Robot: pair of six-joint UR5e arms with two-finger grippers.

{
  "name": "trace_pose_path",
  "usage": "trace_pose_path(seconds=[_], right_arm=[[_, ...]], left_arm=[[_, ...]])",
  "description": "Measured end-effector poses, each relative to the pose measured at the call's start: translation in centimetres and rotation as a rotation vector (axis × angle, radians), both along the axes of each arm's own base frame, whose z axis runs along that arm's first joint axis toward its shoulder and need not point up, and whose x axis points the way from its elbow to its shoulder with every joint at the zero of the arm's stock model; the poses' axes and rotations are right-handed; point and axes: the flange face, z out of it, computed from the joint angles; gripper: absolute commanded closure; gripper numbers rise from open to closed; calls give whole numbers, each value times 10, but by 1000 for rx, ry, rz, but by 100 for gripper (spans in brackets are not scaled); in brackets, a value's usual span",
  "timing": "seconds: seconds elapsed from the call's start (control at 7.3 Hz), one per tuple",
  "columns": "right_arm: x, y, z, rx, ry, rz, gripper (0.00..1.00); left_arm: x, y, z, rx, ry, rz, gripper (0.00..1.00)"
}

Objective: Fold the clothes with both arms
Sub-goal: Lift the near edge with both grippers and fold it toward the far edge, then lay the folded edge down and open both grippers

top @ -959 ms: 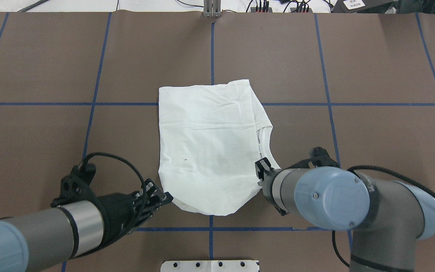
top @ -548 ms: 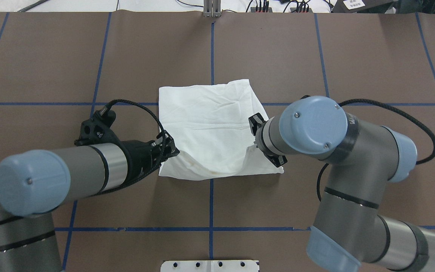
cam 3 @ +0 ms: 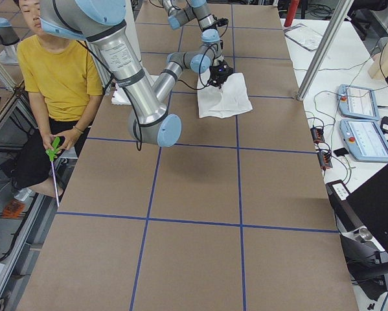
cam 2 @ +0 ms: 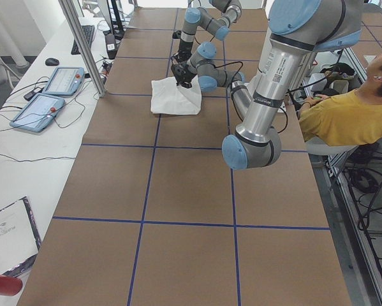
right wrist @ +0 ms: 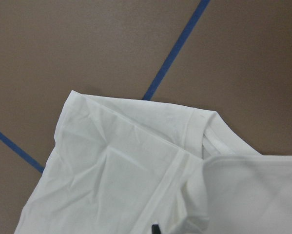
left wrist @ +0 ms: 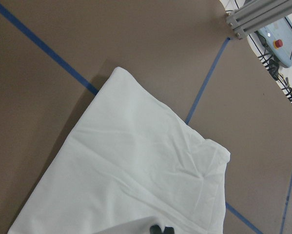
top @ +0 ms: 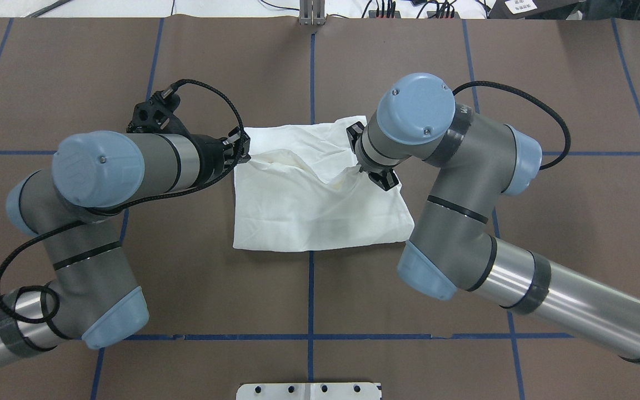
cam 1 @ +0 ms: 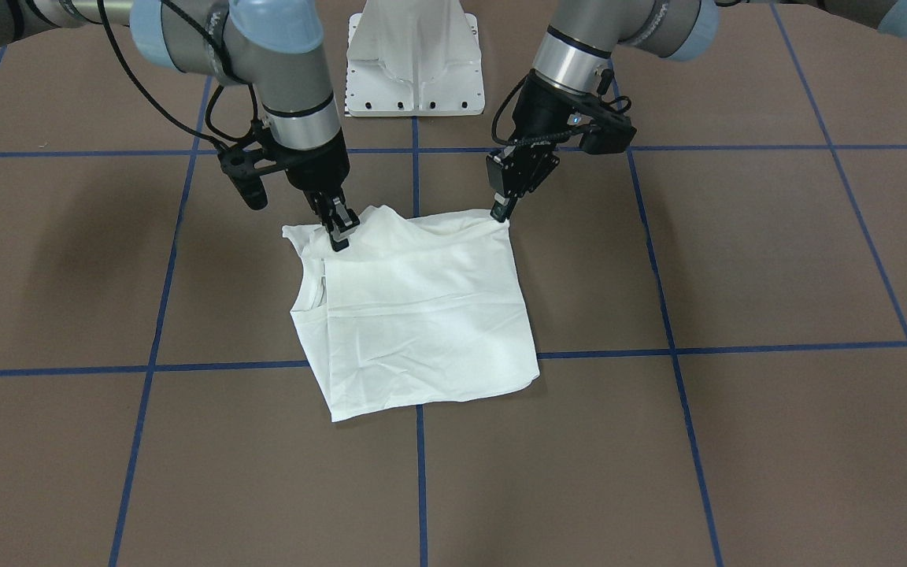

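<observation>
The clothes are one white T-shirt (top: 314, 211) lying partly folded at the middle of the brown table, with its ribbed collar (cam 1: 313, 293) showing at one side. My left gripper (cam 1: 500, 213) is shut on one end of the shirt's raised hem edge. My right gripper (cam 1: 338, 234) is shut on the other end, near the collar side. Both hold that edge a little above the layer still lying flat. In the overhead view the left gripper (top: 242, 150) is clear to see, while the right gripper (top: 360, 165) sits mostly under its wrist. Both wrist views look down on creased white cloth (left wrist: 136, 165), (right wrist: 126, 180).
The white pedestal base (cam 1: 414, 55) stands at the robot's edge of the table. Blue tape lines (top: 310, 289) grid the brown surface. A person in a yellow shirt (cam 2: 344, 121) sits beside the table. Control tablets (cam 3: 362, 123) and cables lie on the far-side bench.
Both grippers have carried the shirt's near edge away from the robot, over the lying half. The fold line nearest the robot has moved farther from it.
</observation>
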Motion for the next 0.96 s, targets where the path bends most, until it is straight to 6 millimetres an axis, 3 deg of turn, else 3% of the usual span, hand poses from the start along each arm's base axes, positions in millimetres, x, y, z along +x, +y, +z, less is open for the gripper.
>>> trace_pose_path(seconds=[0.14,0.55,0.82,0.96], right_arm=[[-6,-22,3,5,9,-18,100],[-26,-90,9,1,-3,-53,100],[-41,-110,23,15,-8,-67,100],[-46,-115,27,22,-5,-76,28]], left_arm=[[8,-20,13,11,-5,-14,100],[17,-71,26,38,-50,-49,100],[27,-91,42,58,-60,-55,100],[31,-96,51,68,-72,-52,100]])
